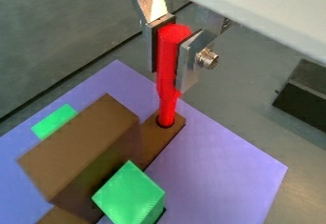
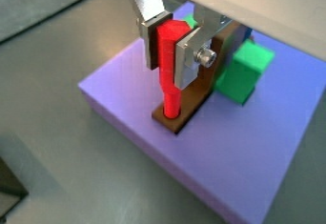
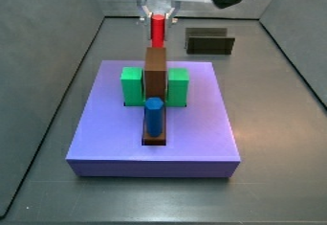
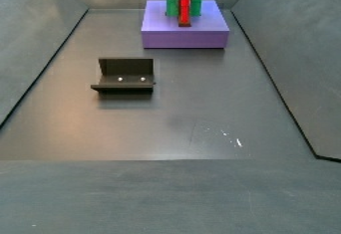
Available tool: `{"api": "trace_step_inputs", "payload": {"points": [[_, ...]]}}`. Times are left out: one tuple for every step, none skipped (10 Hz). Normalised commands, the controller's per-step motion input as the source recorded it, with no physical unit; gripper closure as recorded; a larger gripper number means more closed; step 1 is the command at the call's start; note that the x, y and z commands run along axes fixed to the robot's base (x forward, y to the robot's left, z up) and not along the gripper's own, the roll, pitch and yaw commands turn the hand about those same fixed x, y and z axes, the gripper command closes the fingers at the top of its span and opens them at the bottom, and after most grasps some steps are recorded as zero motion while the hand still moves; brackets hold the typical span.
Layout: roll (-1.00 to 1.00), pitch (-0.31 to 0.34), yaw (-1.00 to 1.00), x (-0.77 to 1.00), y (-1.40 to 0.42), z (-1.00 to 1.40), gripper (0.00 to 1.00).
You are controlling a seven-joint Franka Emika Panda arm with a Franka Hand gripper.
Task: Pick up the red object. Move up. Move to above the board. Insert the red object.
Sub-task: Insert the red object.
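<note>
The red object (image 1: 167, 75) is a thin upright peg, clamped near its top between my silver fingers. My gripper (image 1: 173, 61) is shut on it above the board (image 1: 216, 161), a lavender slab. The peg's lower tip sits in a round hole at one end of the brown bar (image 1: 95, 152). Both wrist views show this; the other shows the gripper (image 2: 170, 51), the peg (image 2: 167, 80) and the board (image 2: 128, 104). In a side view the gripper (image 3: 157, 18) holds the peg (image 3: 157, 30) over the far end of the bar (image 3: 155, 71). The other side view shows the peg (image 4: 184, 4) on the board (image 4: 186, 34).
Green blocks (image 3: 130, 85) (image 3: 179, 85) flank the bar. A blue peg (image 3: 153, 117) stands in the bar's near end. The dark fixture (image 4: 124, 76) stands on the grey floor away from the board; it also shows in a side view (image 3: 211, 43). Walls enclose the floor.
</note>
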Motion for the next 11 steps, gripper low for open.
{"api": "trace_step_inputs", "payload": {"points": [[-0.07,0.0,-0.11,0.0,0.0,-0.09,1.0],[-0.06,-0.003,-0.07,0.0,0.0,-0.11,1.0],[-0.01,-0.029,0.0,0.0,0.0,-0.14,1.0],[0.0,-0.063,0.0,0.0,-0.05,-0.19,1.0],[0.0,-0.061,0.0,0.0,-0.02,-0.19,1.0],[0.0,-0.074,0.0,0.0,-0.03,-0.21,1.0],[0.0,-0.083,0.0,0.0,-0.08,-0.2,1.0],[0.02,-0.076,0.0,0.0,-0.05,-0.25,1.0],[0.07,-0.029,0.0,0.04,0.0,-0.21,1.0],[0.11,-0.04,0.0,0.03,0.0,-0.19,1.0],[0.16,-0.059,0.0,0.03,0.0,-0.16,1.0]]}}
